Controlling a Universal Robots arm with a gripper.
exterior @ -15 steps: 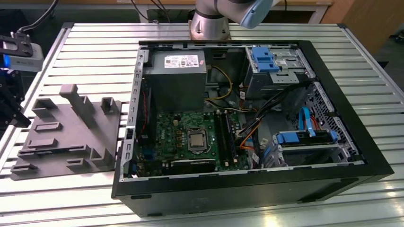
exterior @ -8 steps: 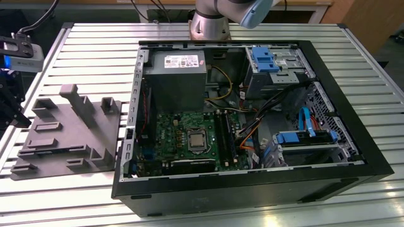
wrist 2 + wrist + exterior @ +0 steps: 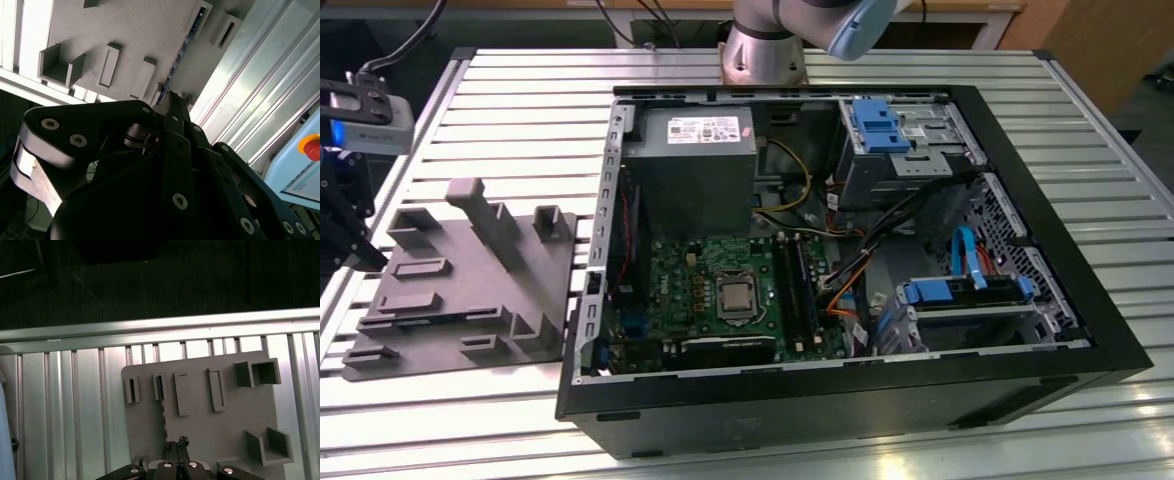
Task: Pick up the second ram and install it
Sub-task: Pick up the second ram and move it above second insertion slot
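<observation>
The ram (image 3: 162, 410) stands on its edge on the grey fixture plate (image 3: 225, 415), one end in a slot block. In the second wrist view it appears as a thin dark strip (image 3: 182, 47) across the plate (image 3: 125, 30). My gripper (image 3: 177, 444) hovers over the plate, its tips just beside the stick's near end. In the second wrist view the black fingers (image 3: 172, 107) meet at a point (image 3: 172, 97), so the gripper is shut, with nothing visibly held between them. The open computer case (image 3: 854, 400) lies on the table, its memory slots (image 3: 797, 290) beside the processor socket.
The fixture plate (image 3: 467, 280) sits on the slatted aluminium table (image 3: 520, 100), on the exterior view's left of the case. It carries raised blocks and brackets (image 3: 265, 372). The table edge (image 3: 150, 325) runs beyond the plate. A red stop button (image 3: 310, 147) is nearby. Cables cross the case interior.
</observation>
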